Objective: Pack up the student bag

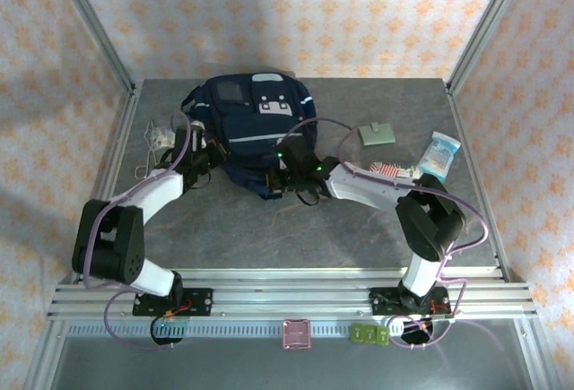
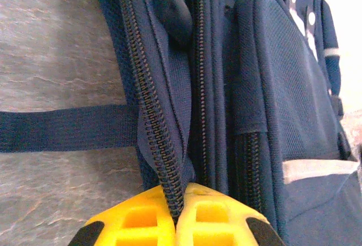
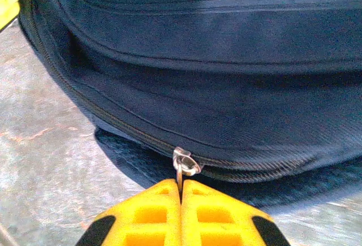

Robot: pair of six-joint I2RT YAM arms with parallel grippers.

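While left gripper (image 2: 176,215) clamps the student bag (image 1: 256,125) at its zipper edge (image 2: 161,144), right gripper (image 3: 181,192) pinches the zipper pull (image 3: 185,162).

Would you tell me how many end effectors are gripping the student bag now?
2. The left end effector pinches zipper track on the left side of the student bag; the right end effector pinches a zipper pull at its near edge. Both grips show clearly.

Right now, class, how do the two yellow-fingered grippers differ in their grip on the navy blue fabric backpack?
The left gripper pinches a black zipper track; the right gripper pinches a silver metal zipper pull. Left is at the backpack's side, right at its near edge. Both are shut.
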